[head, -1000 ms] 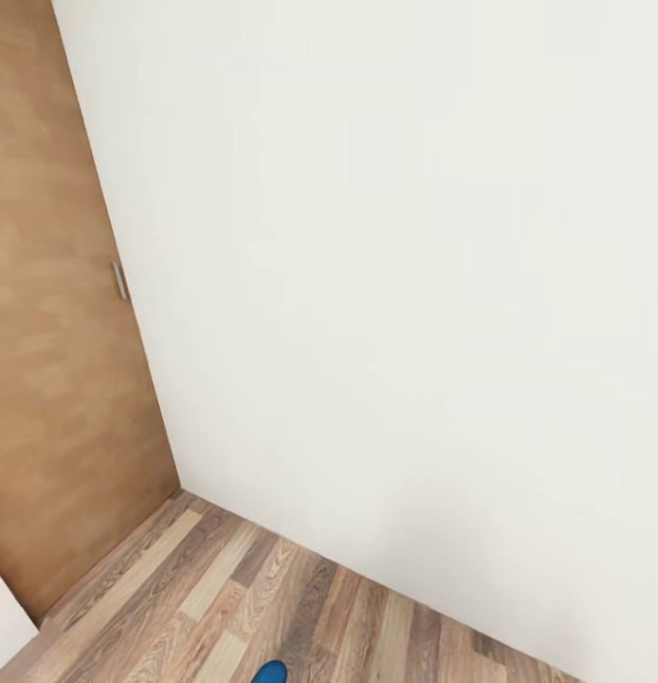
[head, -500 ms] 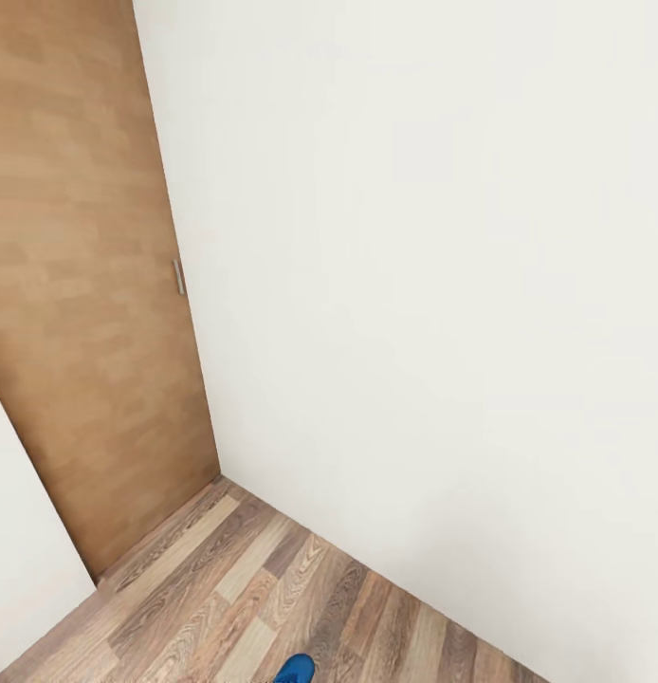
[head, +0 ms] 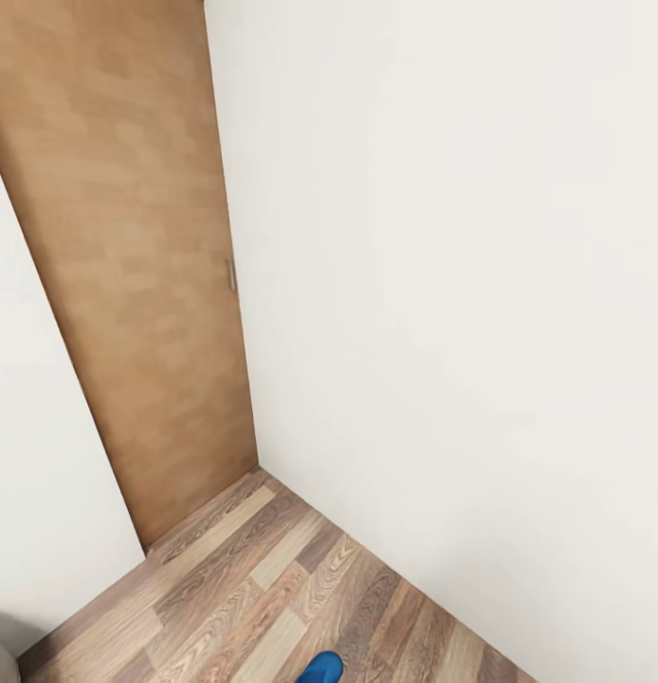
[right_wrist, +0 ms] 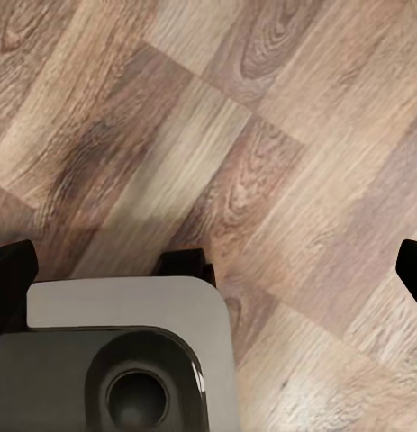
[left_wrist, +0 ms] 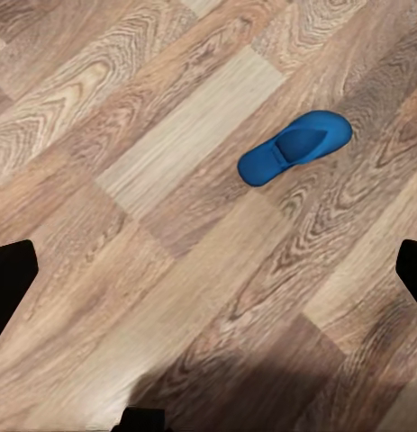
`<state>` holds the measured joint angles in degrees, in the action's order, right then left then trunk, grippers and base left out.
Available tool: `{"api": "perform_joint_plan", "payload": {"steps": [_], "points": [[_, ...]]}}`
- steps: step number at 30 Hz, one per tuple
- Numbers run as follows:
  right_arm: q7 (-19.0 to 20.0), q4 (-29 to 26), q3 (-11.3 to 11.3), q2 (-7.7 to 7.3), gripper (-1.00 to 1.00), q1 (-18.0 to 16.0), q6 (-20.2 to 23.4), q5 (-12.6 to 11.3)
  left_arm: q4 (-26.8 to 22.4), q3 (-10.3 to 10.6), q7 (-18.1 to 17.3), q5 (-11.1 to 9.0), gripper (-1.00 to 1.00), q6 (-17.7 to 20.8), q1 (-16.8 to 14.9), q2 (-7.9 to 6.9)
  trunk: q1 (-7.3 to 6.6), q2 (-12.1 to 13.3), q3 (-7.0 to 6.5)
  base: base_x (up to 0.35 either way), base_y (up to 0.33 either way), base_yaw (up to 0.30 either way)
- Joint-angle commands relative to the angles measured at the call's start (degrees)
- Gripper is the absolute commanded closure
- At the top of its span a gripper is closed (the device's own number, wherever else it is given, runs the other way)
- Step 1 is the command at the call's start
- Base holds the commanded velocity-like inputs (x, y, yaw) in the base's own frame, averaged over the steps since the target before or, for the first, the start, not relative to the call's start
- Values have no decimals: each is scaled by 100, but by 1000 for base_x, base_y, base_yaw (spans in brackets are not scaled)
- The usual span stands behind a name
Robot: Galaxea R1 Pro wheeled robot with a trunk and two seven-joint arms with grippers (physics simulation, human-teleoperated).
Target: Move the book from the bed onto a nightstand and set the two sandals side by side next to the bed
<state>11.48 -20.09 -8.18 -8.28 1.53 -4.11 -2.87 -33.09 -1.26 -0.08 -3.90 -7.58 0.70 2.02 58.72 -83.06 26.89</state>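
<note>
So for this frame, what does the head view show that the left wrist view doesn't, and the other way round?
The head view alone takes in the white wall and the wooden door with its small handle. The left wrist view alone shows a whole blue sandal lying flat, with the left gripper's dark fingertips spread at the frame edges, holding nothing. Both share the wood-plank floor and a blue sandal, cut off at the head view's lower edge.

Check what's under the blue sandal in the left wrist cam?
The sandal lies flat on bare wood-plank floor, nothing else around it. Whatever is directly beneath its sole is covered, so it can't be seen.
</note>
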Motion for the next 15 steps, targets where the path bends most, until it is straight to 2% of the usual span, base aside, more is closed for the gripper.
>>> {"api": "perform_joint_plan", "payload": {"steps": [1, 7, 15], "points": [[48, -9, -36, 2, -100, 4, -2, -30, -4, -6, -1, -41, -100, -7, 1, 3, 0, -2, 3, 0, 0, 292], [46, -9, -36, 3, -100, 5, -2, -30, -4, -1, -1, -41, -100, -7, 1, 6, 0, -2, 3, 0, -14, 292], [48, -10, -39, 2, -100, 4, -2, -30, -4, 2, -1, -41, -100, -7, 1, 9, 0, -2, 3, 0, -73, 292]]}}
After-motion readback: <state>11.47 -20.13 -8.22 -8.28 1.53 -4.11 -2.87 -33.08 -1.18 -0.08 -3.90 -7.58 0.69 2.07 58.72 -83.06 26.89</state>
